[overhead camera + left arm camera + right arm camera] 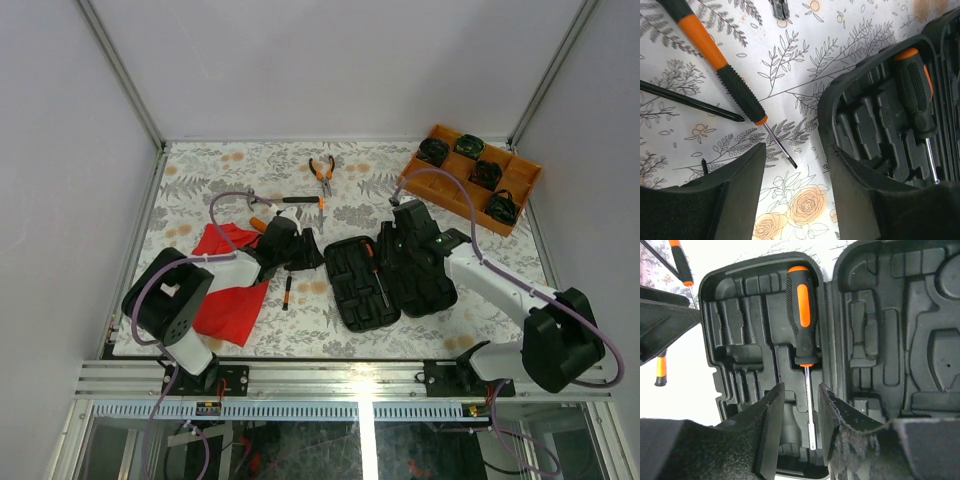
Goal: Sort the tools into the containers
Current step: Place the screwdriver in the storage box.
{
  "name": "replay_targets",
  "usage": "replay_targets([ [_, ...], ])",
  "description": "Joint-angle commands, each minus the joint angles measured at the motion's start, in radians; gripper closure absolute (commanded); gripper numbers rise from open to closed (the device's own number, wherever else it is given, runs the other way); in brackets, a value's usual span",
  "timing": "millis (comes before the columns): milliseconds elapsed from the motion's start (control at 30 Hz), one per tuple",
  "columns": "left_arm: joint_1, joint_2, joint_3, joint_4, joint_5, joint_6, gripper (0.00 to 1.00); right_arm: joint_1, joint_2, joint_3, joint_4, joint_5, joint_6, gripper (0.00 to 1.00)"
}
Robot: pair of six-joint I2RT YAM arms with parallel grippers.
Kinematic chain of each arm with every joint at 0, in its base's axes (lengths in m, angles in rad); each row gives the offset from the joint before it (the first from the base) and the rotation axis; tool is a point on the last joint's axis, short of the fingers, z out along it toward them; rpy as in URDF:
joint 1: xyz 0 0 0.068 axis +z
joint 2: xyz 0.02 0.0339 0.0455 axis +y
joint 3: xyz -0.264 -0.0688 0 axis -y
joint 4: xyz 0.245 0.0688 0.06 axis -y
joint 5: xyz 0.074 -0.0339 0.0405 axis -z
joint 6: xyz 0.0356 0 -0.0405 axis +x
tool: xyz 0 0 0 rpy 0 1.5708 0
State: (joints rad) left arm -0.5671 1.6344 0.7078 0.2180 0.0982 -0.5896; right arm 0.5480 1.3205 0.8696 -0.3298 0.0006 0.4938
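One screwdriver (372,258) sits in the open case (350,305) — pliers (322,175), hammer (295,200), slim screwdriver (286,293) lie outside. Left gripper (797,200), right gripper (801,435) — fingers apart, empty.

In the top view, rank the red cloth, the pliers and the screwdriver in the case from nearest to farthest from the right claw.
1. The screwdriver: just below and left of the right claw, lying in the left half of the open case.
2. The pliers: up and left, toward the back.
3. The red cloth: far left, toward the front.
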Motion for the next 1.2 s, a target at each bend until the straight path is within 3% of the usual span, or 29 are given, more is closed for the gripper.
replay_targets([
  [0, 0.009, 0.029, 0.027, 0.055, 0.113, 0.004, 0.48, 0.008, 0.078, 0.101, -0.001, -0.050, -0.059, 0.61],
  [467, 0.009, -0.018, -0.015, 0.153, 0.157, -0.004, 0.47, 0.010, 0.209, 0.168, -0.011, -0.041, -0.101, 0.63],
  [767, 0.009, 0.052, 0.035, 0.131, 0.190, -0.012, 0.44, 0.010, 0.265, 0.190, -0.025, -0.040, -0.124, 0.63],
  [1167, 0.009, 0.105, 0.084, 0.074, 0.196, 0.001, 0.52, 0.010, 0.337, 0.220, -0.034, 0.000, -0.148, 0.70],
])
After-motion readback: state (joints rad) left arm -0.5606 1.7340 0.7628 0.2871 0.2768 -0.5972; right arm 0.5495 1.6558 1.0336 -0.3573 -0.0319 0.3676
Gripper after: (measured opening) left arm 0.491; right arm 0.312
